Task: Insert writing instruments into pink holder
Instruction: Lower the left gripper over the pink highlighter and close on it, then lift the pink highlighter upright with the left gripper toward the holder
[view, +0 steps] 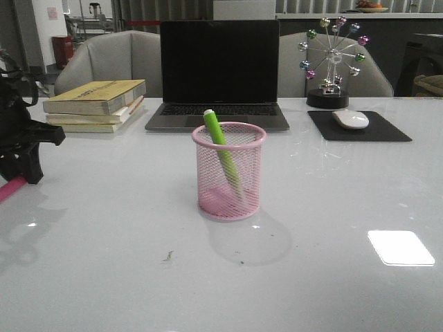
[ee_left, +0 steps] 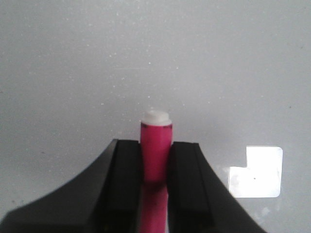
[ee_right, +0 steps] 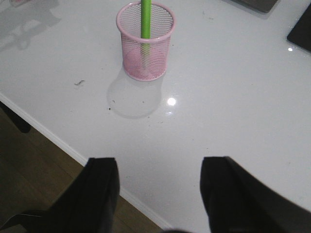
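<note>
The round pink wire-mesh cup [view: 229, 171] stands mid-table with the lime green marker [view: 221, 152] leaning inside. Well left of it, the left gripper [ee_left: 156, 170] clamps the magenta marker [ee_left: 156, 150]. Behind it sit an open laptop [view: 218, 72] and stacked books [view: 97, 104]. The right gripper [ee_right: 159, 194] hangs spread, holding nothing.

Inventory, placed from the pink holder [view: 229, 171]:
- holders — 1
- markers — 2: lime green marker [view: 221, 151] inside it, magenta marker [ee_left: 156, 153] far left
- books [view: 96, 104] — 3, stacked, behind-left
- laptop [view: 219, 72] — 1, behind
- mouse [view: 351, 119] and pad [view: 358, 126] — 1 each, behind-right
- ferris-wheel ornament [view: 331, 62] — 1, behind-right
</note>
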You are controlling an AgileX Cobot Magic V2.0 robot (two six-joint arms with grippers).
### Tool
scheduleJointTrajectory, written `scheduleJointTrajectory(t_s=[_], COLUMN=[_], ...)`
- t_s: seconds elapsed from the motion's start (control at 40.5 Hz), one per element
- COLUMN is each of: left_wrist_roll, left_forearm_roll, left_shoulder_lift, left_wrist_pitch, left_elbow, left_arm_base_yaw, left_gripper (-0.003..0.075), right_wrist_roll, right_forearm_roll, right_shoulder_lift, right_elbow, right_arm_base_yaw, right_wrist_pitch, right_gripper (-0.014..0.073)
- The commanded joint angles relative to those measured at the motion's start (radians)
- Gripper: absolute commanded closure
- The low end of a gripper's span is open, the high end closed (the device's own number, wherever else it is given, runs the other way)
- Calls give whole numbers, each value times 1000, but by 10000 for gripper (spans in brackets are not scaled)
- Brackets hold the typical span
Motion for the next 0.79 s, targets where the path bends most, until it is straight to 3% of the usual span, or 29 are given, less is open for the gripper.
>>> scheduleJointTrajectory(t_s=[0.0, 0.173, 0.321, 0.544, 0.766], left_wrist_roll=[-7, -7, -4, -5, -5], left_forearm_roll=[-6, -31, -34, -34, -70], left_shoulder_lift=[-60, -154, -324, -610, -831], left_wrist_pitch=[-4, -52, -194, -485, -927], left_elbow=[-27, -5, 104, 353, 638], left_arm_base_yaw=[2, -10, -46, -125, -269], left_gripper=[628, 629, 629, 629, 629], right_wrist_roll=[-5, -5, -5, -5, -5], right_forearm_roll=[-18, -18, -18, -18, -18], right_shoulder_lift=[0, 0, 0, 0, 0], right_elbow=[-26, -26, -26, -26, -26], right_arm_base_yaw=[-3, -3, -3, -3, -3], right_wrist_pitch=[-68, -68, -68, -68, -68], right_gripper=[106, 106, 106, 106, 106])
